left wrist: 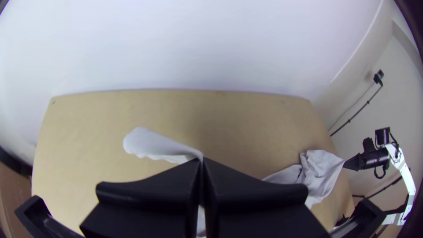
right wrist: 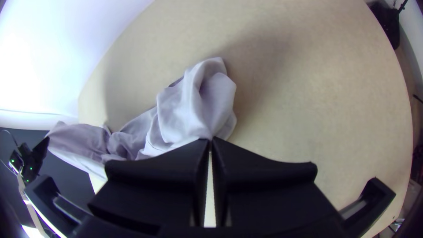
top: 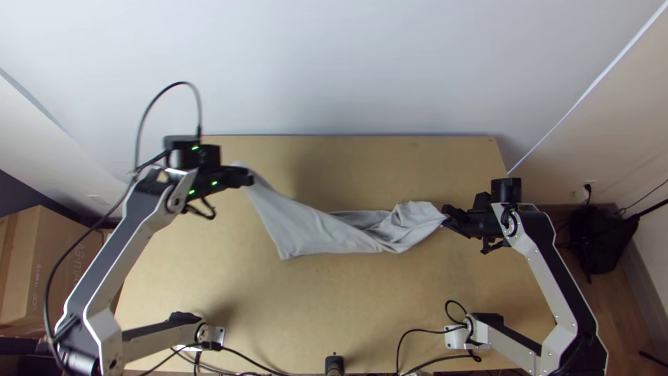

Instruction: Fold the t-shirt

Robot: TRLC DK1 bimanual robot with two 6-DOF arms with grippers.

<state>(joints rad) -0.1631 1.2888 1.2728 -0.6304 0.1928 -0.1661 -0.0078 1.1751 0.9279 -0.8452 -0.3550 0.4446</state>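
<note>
A grey t-shirt hangs bunched in a long strip between both grippers, above the table's middle. My left gripper holds its upper left end, raised above the table. On the other side my right gripper is shut on the opposite end. In the left wrist view, the left gripper is shut on a bit of cloth. The right wrist view has the right gripper pinching crumpled fabric at its tips.
The light wooden table has a wall along its far edge. Cables and a small black device are at the near edge. Cardboard boxes stand left of the table.
</note>
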